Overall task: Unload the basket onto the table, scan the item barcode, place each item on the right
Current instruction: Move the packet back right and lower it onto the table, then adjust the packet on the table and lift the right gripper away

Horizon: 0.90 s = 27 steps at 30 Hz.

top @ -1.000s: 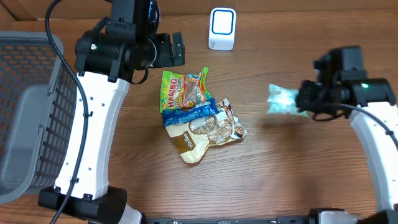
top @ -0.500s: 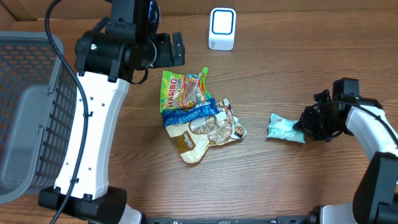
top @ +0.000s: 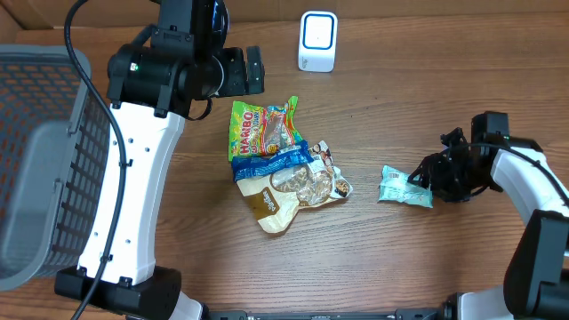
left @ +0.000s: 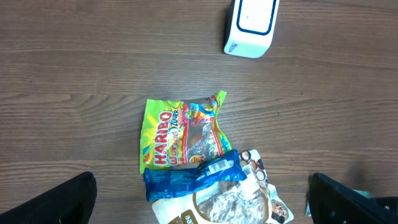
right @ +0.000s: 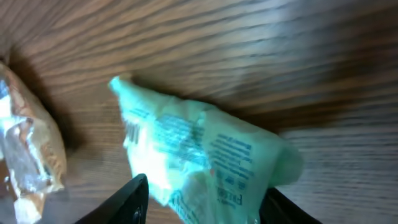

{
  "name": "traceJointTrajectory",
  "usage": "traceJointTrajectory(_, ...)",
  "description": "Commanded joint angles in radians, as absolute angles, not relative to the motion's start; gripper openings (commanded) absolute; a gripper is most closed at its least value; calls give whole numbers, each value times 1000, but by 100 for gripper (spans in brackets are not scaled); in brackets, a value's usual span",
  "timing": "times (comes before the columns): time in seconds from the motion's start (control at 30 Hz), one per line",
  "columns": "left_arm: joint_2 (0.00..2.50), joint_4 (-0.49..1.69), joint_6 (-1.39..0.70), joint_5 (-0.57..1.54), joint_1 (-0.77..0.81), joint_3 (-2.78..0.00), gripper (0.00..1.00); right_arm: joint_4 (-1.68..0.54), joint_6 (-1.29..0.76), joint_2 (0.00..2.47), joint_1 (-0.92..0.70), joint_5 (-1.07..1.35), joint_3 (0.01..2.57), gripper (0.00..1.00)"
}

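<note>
The item, a small mint-green packet (top: 405,187) of thin, crinkled film with fine printed text and a short barcode near one end, lies flat on the table (top: 427,98) at its right side, well apart from the other goods. The right gripper (top: 429,180) is low at the packet's right end, jaws part open with one black finger on each side of that end; whether the pads touch the film cannot be told. At table centre three pouches overlap in a stack: a glossy green-and-yellow Haribo bag (top: 262,127) at the far end, a blue wrapper (top: 271,164) bearing a white barcode label across the middle, and a tan pouch with a clear window (top: 298,191) nearest. A white, rounded-rectangular scanner (top: 317,41) with a blue-outlined face stands at the far edge. The left gripper (left: 204,200) hangs above the stack, jaws fully apart, holding nothing. A grey mesh basket (top: 36,160) occupies the left edge. The table is dark brown wood-grain laminate, matte.
</note>
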<state>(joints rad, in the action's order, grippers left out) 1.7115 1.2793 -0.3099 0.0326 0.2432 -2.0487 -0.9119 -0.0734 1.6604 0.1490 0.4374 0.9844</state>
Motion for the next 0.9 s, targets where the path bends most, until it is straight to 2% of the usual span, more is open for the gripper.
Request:
traceJointTrajectory(0.0, 1721, 1279, -292, 26, 242, -2068, 100, -970, -51, 1662, 118, 442, 1129, 53)
traceJointTrajectory(0.13, 1721, 1279, -292, 26, 242, -2068, 100, -1052, -52, 1662, 110, 435, 1267, 58)
traceJointTrajectory(0.37, 1721, 1279, -292, 26, 242, -2068, 100, -1097, -63, 1662, 110, 440, 1343, 58)
traceJointTrajectory(0.43, 1721, 1279, -292, 26, 242, -2068, 100, -1113, -62, 1663, 106, 443, 1341, 55)
traceJointTrajectory(0.63, 1721, 1279, -292, 26, 242, -2068, 100, -1090, -56, 1663, 4, 447, 1231, 38)
traceJointTrajectory(0.87, 1721, 1279, -292, 26, 242, -2068, 100, -929, -90, 1663, -45, 441, 1047, 38)
